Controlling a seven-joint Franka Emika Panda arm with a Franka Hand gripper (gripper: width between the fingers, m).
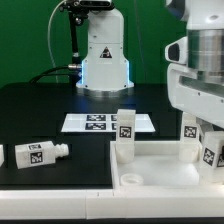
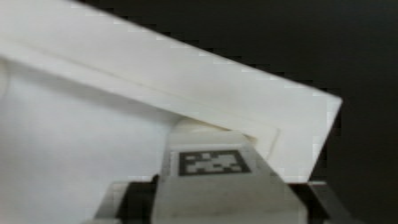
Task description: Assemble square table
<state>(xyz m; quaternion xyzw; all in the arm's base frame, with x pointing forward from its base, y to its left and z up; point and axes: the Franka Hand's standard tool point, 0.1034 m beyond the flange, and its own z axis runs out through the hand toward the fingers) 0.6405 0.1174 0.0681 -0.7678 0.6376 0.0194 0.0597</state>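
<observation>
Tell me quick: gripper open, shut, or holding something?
Gripper: shut on a tagged white leg, held over the corner of the square tabletop.

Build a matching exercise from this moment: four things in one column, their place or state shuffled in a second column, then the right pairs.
Things
1. lying leg
2. upright leg
3. marker board
4. square slab

Places or states
A. flat on the black table, in front of the arm's base
B. on its side at the exterior view's left
C. standing at the slab's far corner
D. nearest the camera, raised rim showing

Pairs: 1-B, 2-C, 3-A, 4-D
</observation>
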